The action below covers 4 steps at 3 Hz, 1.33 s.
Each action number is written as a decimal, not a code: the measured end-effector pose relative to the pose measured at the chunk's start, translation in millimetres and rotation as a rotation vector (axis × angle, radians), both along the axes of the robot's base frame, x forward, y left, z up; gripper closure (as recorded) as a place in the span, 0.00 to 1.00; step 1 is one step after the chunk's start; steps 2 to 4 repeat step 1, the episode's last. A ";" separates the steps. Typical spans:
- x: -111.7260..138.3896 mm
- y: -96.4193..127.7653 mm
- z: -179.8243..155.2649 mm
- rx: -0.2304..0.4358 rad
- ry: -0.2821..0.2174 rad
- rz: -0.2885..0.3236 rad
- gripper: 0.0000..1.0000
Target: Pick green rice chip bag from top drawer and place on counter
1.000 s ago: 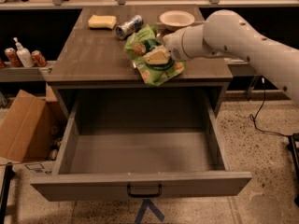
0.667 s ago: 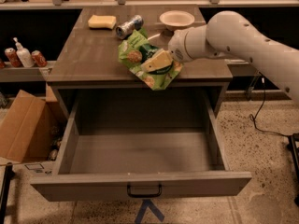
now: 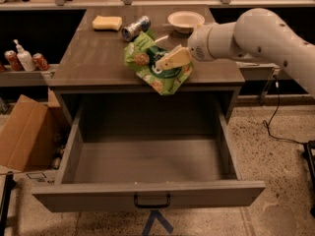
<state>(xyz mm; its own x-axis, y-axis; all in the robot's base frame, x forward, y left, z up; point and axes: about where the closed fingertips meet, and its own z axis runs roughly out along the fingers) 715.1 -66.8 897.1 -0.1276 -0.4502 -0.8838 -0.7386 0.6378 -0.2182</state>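
The green rice chip bag (image 3: pixel 153 63) is crinkled and bright green, and it lies at the front edge of the counter (image 3: pixel 98 53). My gripper (image 3: pixel 167 61) reaches in from the right and is open over the bag, with its cream fingers (image 3: pixel 173 59) across the dark logo. The bag's lower corner overhangs the counter edge above the drawer. The top drawer (image 3: pixel 147 193) is pulled fully out below, and its inside shows bare. Its dark handle (image 3: pixel 151 200) sits at the centre of the front panel.
On the counter's far side lie a yellow sponge (image 3: pixel 107 22), a tipped can (image 3: pixel 136 27) and a white bowl (image 3: pixel 185 20). A cardboard box (image 3: pixel 24 132) stands on the floor at left. Cans and a bottle (image 3: pixel 22 59) sit on a left shelf.
My gripper has moved a little up without the bag. The bag lies on the counter.
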 end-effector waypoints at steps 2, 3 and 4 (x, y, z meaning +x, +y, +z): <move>-8.8 -20.8 26.1 0.031 -0.056 -0.015 0.00; -8.8 -20.8 26.1 0.031 -0.056 -0.015 0.00; -8.8 -20.8 26.1 0.031 -0.056 -0.015 0.00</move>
